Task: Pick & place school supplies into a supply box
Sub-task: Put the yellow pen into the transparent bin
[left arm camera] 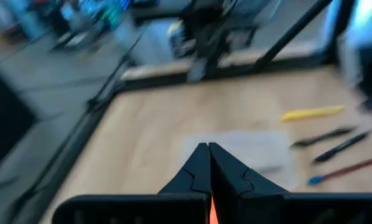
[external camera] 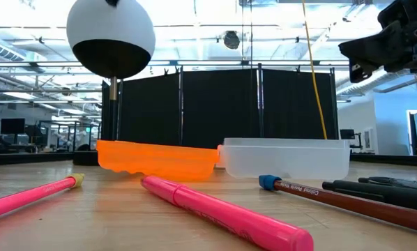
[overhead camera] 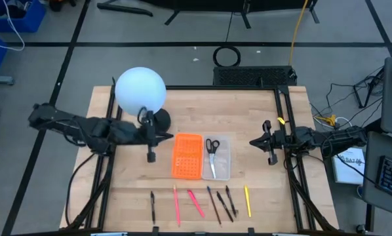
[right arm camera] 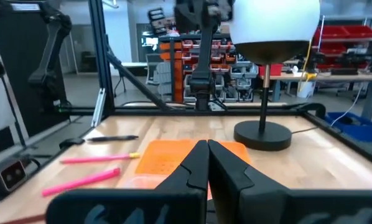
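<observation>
Pink pen (external camera: 222, 209) foremost; both arms flank supply box (overhead camera: 201, 156), jaws closed.

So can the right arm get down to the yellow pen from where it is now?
Probably yes. The yellow pen lies alone at the row's right end, with bare table between it and the shut right gripper; nothing stands in the way.

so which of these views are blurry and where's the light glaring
Left wrist view: smeared throughout; the yellow pen and the table edge are streaked. Low view: bright ceiling lights glare behind the globe lamp, and the near pink marker is soft. High and right wrist views are sharp and evenly lit.
</observation>
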### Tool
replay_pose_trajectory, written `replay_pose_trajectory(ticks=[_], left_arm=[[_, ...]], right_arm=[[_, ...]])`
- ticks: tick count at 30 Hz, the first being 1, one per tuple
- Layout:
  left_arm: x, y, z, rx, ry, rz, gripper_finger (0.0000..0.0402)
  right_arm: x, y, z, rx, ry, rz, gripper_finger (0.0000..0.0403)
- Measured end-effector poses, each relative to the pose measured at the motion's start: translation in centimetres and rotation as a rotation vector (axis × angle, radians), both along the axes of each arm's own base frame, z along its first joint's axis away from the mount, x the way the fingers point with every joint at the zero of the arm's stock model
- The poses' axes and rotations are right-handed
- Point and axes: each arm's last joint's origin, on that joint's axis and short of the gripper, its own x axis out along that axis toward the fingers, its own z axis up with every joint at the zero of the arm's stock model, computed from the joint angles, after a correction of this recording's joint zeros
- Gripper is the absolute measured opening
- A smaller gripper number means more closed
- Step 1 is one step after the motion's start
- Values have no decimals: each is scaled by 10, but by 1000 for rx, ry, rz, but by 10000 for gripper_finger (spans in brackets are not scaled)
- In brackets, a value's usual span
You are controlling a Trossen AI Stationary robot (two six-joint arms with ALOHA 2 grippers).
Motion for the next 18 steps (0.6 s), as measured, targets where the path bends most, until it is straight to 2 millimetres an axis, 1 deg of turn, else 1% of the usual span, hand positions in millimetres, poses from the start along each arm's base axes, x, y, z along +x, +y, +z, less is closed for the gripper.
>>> replay_pose_trajectory(ticks=[3, 8, 12, 16, 18], left_arm=[[-16, 12, -16, -60, -115, -82, 2], [-40, 16, -43, -81, -109, -94, 2], [-50, 19, -56, -58, -132, -98, 2], [-59, 20, -68, -54, -143, -142, 3], [-65, 20, -73, -45, -143, -160, 3]], right_arm=[[0, 0, 1, -51, -10, -3, 0], [0, 0, 1, -81, -17, -5, 0], [0, 0, 2, -134, -31, -10, 0], [-1, 0, 11, -188, -121, -23, 0], [-2, 0, 15, -181, -169, -28, 0]])
